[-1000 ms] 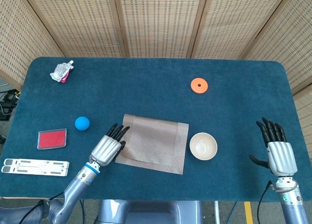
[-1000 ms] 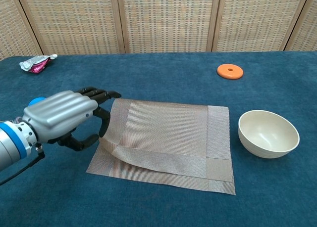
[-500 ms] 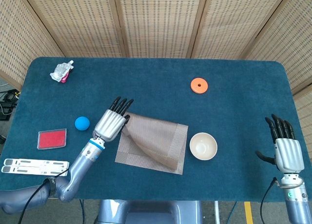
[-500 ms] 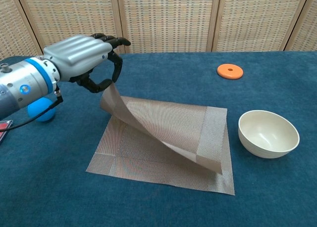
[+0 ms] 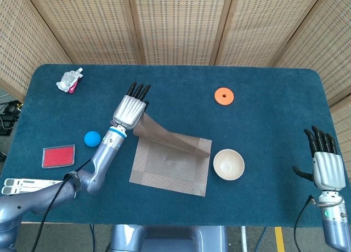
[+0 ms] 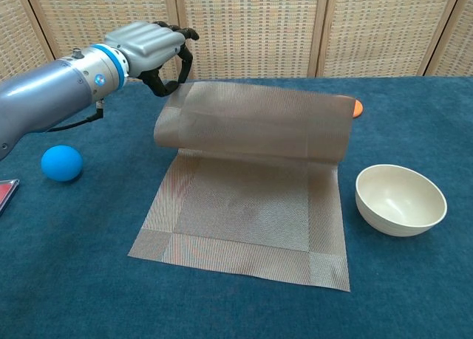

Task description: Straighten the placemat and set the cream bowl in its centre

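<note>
The left hand [image 6: 151, 47] pinches a far corner of the brown woven placemat [image 6: 244, 221], lifted and half unfolded; the round cream bowl [image 6: 400, 199] waits beside it (right hand [image 5: 327, 167] idle, holding nothing), so centring remains.

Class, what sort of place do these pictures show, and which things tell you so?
Probably a robot test or training bench, not a home: a blue-covered table before woven screens, a robot hand lifting a placemat, and unrelated props like a ball and an orange disc.
</note>
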You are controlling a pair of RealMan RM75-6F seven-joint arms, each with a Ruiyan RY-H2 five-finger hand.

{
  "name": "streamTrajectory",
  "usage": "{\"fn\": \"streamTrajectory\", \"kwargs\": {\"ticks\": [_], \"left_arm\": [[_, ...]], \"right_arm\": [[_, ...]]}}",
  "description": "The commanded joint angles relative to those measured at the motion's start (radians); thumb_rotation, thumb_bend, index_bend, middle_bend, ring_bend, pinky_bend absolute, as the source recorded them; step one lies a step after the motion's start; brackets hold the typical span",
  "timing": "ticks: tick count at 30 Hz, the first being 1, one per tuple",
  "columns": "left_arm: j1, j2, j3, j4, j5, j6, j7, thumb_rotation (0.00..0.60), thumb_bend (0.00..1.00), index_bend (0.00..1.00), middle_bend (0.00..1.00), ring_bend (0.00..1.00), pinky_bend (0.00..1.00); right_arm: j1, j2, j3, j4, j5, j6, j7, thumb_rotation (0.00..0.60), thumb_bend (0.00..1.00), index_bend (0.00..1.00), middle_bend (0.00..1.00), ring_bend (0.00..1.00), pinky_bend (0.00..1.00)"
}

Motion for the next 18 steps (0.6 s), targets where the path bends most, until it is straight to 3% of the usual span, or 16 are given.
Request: {"fn": "streamTrajectory", "kwargs": {"ticks": [1,8,13,18], "left_arm": [[-0.094,-0.066,-0.036,0.191,-0.052,-0.072,-0.028,0.6,0.55,0.53,0.0,0.0,0.0],[-0.188,-0.134,-0.047,0.46,-0.078,-0.153,-0.102,0.6,0.54,0.48,0.0,0.0,0.0],[-0.225,-0.17,-0.044,0.59,-0.077,-0.183,-0.175,0.6,0.51,0.43,0.0,0.0,0.0],[-0.23,-0.188,-0.025,0.663,-0.057,-0.187,-0.258,0.6,0.39,0.33,0.0,0.0,0.0]], "right_arm": [[0.003,-0.004,0.003,0.006,0.005,-0.003,-0.003,0.6,0.12,0.07,0.0,0.0,0.0],[0.011,-0.017,0.008,0.026,0.016,-0.014,-0.015,0.6,0.12,0.07,0.0,0.0,0.0],[0.015,-0.026,0.008,0.036,0.025,-0.026,-0.023,0.6,0.12,0.07,0.0,0.0,0.0],[0.02,-0.034,0.006,0.046,0.032,-0.039,-0.028,0.6,0.12,0.07,0.0,0.0,0.0]]}}
